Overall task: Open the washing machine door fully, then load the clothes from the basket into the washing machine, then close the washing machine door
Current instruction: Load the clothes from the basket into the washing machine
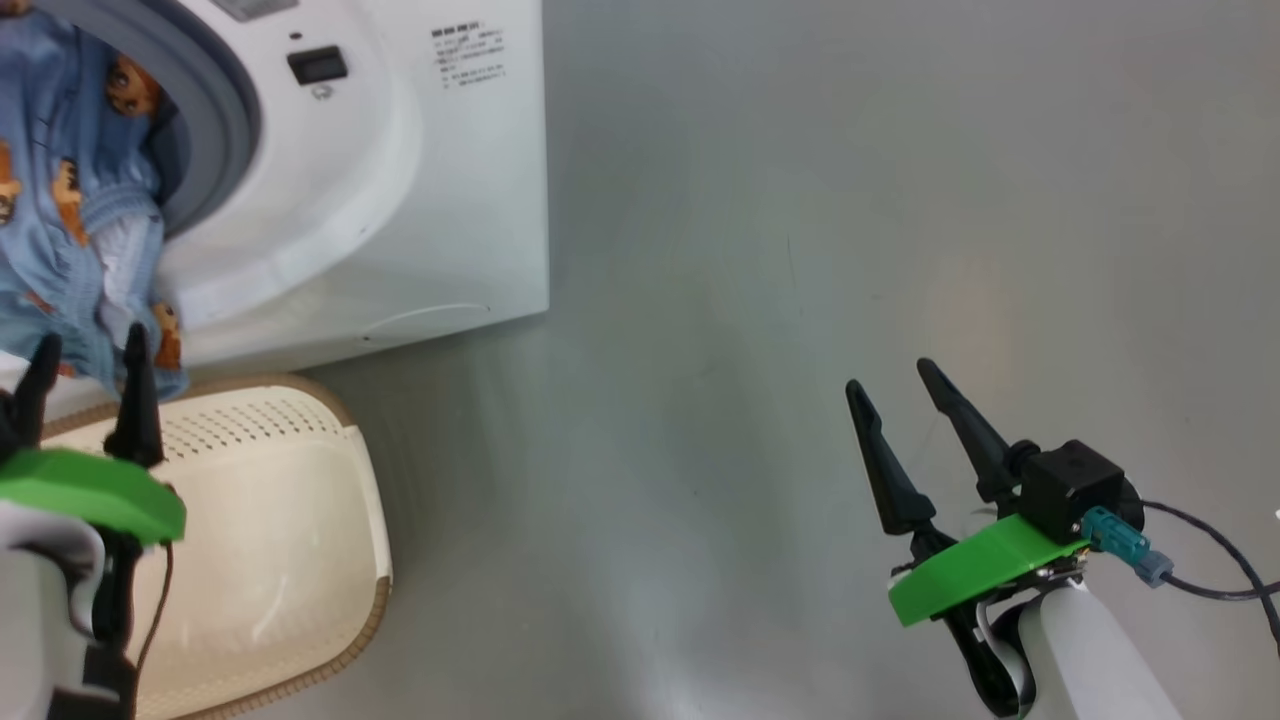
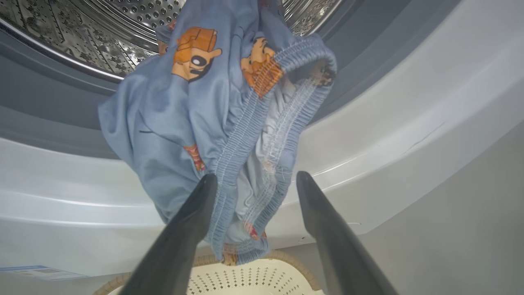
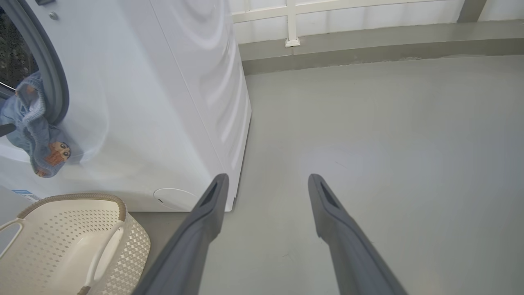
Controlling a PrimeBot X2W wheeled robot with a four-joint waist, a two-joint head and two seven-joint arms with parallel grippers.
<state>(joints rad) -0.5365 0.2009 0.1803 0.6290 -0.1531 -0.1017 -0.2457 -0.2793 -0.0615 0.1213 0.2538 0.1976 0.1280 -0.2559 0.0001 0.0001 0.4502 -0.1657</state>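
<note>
We see the clothes [image 2: 196, 114] draped out of the washing machine [image 1: 400, 200] mouth over its grey gasket [image 1: 235, 110], tail dangling above the basket [image 1: 280, 520] just in front of the machine. Left gripper [image 2: 256, 177] sits at the machine's opening, jaws spread wide with fabric hanging between them (not pinched); right gripper [image 1: 889, 375] is well off the machine's side over the floor [image 1: 800, 200], jaws released, empty.

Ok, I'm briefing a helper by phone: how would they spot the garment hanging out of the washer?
Start at the big white washing machine. From its round mouth, over the grey gasket, the garment droops toward the cream basket below. It alone is soft and light blue, printed with orange cartoon figures, with a ribbed elastic waistband.
</note>
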